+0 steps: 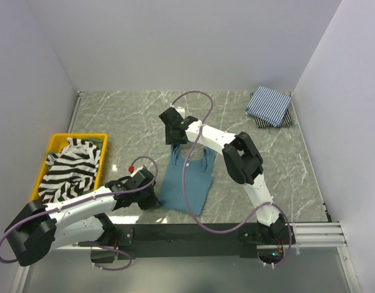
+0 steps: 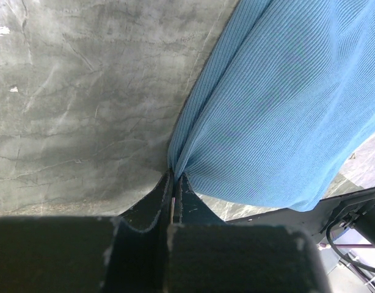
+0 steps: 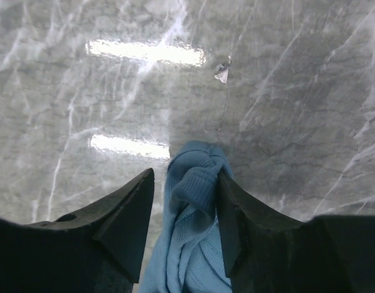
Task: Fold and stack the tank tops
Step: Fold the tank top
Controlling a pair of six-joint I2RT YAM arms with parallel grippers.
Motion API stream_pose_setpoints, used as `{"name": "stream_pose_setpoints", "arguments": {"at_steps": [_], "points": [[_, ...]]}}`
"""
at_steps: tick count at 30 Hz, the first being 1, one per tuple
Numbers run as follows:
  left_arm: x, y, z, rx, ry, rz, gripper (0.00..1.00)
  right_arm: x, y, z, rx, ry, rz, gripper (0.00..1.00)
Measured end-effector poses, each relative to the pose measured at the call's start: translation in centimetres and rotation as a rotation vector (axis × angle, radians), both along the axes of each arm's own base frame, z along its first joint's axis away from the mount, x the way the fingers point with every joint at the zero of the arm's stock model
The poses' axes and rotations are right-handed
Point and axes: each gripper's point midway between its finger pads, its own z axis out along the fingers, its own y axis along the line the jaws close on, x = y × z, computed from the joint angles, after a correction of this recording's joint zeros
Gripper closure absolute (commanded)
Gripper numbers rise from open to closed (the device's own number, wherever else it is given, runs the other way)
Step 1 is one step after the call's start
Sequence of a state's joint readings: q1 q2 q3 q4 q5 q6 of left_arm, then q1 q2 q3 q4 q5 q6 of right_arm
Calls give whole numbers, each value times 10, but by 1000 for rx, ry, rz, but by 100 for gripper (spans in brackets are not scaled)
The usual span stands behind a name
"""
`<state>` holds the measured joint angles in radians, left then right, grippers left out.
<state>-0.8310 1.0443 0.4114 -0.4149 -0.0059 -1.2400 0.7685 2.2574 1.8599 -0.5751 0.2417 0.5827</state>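
Folding stage: the left claw (image 2: 173, 183) pinches the hem and the right claw (image 3: 186, 176) is closing on a bunched strap of the plain teal-blue ribbed tank top (image 1: 186, 183) on the grey marble-patterned worktop (image 1: 126, 116); the next move probably requires bringing straps to hem evenly.

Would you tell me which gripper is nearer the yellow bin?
Left. The left gripper, pinching the teal top, sits close beside the bin; the right gripper is closing on its far end, farther away.

Two white arms with black joints

The left arm (image 1: 77, 210) and right arm (image 1: 212, 138) have white links, bulky black joint housings and looping purple cables (image 1: 186, 177). The fingers (image 3: 123, 213) are black and wedge-shaped. A red tip (image 1: 132, 167) shows by the left wrist.
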Motion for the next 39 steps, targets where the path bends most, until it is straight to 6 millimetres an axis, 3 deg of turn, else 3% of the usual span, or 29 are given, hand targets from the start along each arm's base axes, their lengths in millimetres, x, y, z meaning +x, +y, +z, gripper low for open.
{"name": "stream_pose_setpoints", "arguments": {"at_steps": [1,3,4,5,8,13,24,27,31,33,34,39], "points": [[0,0,0,0,-1,-1,99,0,-1,-2,-3,3,0,53],[0,0,0,-1,-1,-2,99,0,-2,-4,-7,8,0,76],[0,0,0,-1,-2,-2,99,0,-2,-4,-4,8,-3,76],[0,0,0,-1,-1,-2,99,1,-2,-4,-1,7,-7,87],[0,0,-1,-1,-1,-2,99,0,-6,-11,4,10,-15,100],[-3,3,-5,-1,7,8,99,-7,-25,-25,28,30,-39,100],[-3,2,-5,-15,7,24,99,3,-53,-11,286,-3,-90,100],[-2,2,-5,-17,5,24,99,3,-56,-17,325,14,-96,91],[-2,2,-5,-17,4,23,99,3,-55,-18,354,18,-94,66],[-2,2,-5,-17,4,21,100,5,-53,-15,363,8,-89,60],[-3,2,-5,-16,2,17,98,6,-53,-14,364,4,-89,55],[-4,3,1,-3,-3,-12,79,4,-65,10,352,-53,-110,51]]}}
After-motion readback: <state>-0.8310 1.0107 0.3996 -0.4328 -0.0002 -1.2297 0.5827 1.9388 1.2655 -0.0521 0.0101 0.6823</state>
